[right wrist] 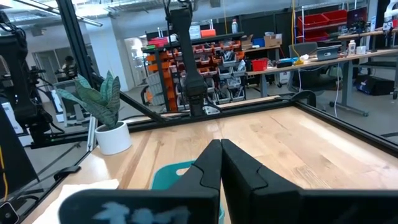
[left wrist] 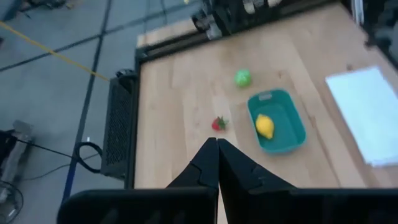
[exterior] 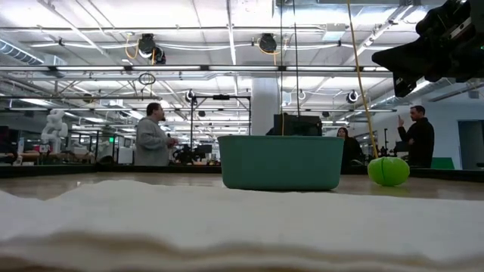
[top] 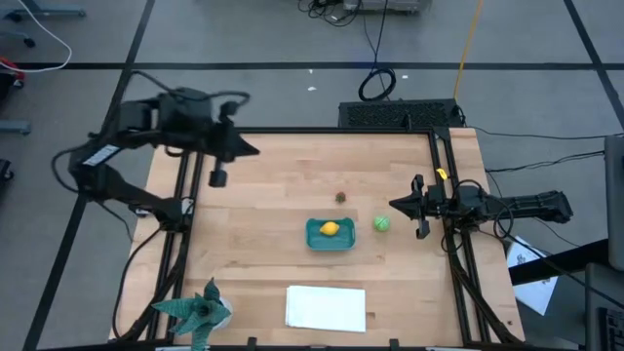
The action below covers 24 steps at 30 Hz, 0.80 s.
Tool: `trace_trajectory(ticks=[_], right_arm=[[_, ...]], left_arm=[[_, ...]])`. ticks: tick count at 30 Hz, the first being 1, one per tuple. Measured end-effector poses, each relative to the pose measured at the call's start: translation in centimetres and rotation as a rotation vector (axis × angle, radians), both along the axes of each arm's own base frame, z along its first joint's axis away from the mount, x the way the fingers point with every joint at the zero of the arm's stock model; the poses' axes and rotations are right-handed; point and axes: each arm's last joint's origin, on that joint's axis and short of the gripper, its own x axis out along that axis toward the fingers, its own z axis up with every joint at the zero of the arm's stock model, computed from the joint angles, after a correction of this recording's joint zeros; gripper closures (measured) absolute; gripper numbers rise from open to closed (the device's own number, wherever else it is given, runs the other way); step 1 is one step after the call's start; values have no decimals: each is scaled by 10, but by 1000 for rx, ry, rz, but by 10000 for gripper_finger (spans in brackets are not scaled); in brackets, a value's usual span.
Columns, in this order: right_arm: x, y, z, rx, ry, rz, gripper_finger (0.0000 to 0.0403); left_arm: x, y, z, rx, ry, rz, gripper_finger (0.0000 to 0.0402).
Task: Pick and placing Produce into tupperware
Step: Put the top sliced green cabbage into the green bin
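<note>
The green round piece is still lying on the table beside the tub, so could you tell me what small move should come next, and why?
Probably the right gripper should open and ease toward the green round piece. Its fingers are shut and it hovers close by, while the lemon already lies in the teal tub. The dark red piece also waits on the table, and the left gripper is shut and farther off.
</note>
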Motion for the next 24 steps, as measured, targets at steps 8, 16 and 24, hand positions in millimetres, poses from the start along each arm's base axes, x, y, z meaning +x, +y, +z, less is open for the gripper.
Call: trace_trajectory(ticks=[8, 16, 24], right_arm=[[0, 0, 0, 0, 0, 0, 403], [0, 0, 0, -1, 0, -1, 403], [0, 0, 0, -4, 0, -1, 403]], left_arm=[[-40, -2, -9, -79, -171, 97, 401], [-42, -10, -51, -219, -411, 56, 401], [-15, -16, -117, -210, -434, 11, 401]])
